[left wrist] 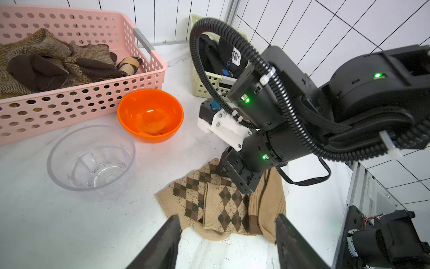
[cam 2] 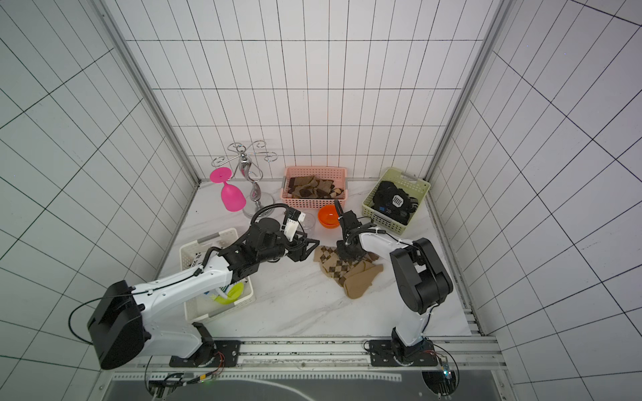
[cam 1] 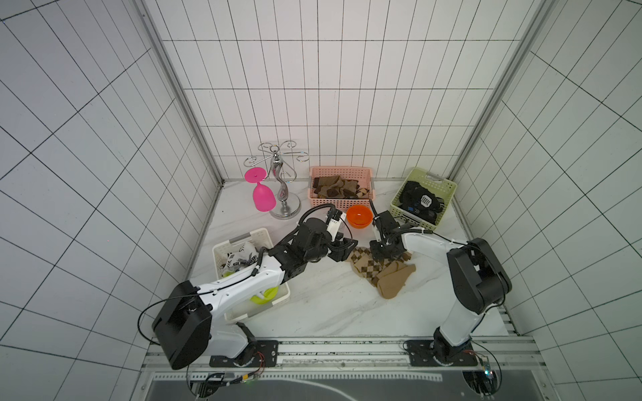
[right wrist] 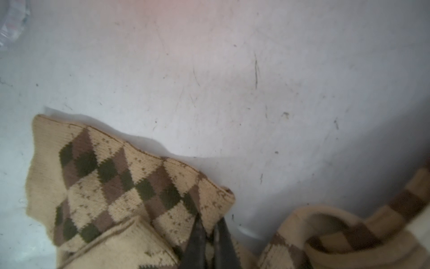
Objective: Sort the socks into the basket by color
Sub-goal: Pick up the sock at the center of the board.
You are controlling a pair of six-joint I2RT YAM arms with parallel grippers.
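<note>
A pile of tan argyle socks (cam 1: 378, 272) lies mid-table, also in the left wrist view (left wrist: 218, 202). My right gripper (right wrist: 210, 219) is pressed down onto the pile's far edge and is shut on a fold of an argyle sock (right wrist: 130, 181). My left gripper (left wrist: 228, 219) hovers open just left of the pile, holding nothing. Brown socks (cam 1: 333, 187) fill the pink basket (cam 1: 342, 169). Black socks (cam 1: 420, 201) lie in the green basket (cam 1: 430, 175). White socks (cam 1: 243, 258) sit in the white basket (cam 1: 217, 250), partly hidden under my left arm.
An orange bowl (cam 1: 359, 216) and a clear bowl (left wrist: 90, 158) stand between the pink basket and the pile. A pink wine glass (cam 1: 262, 194) hangs upside down from a metal rack (cam 1: 283, 187) at the back left. Tiled walls close in on three sides.
</note>
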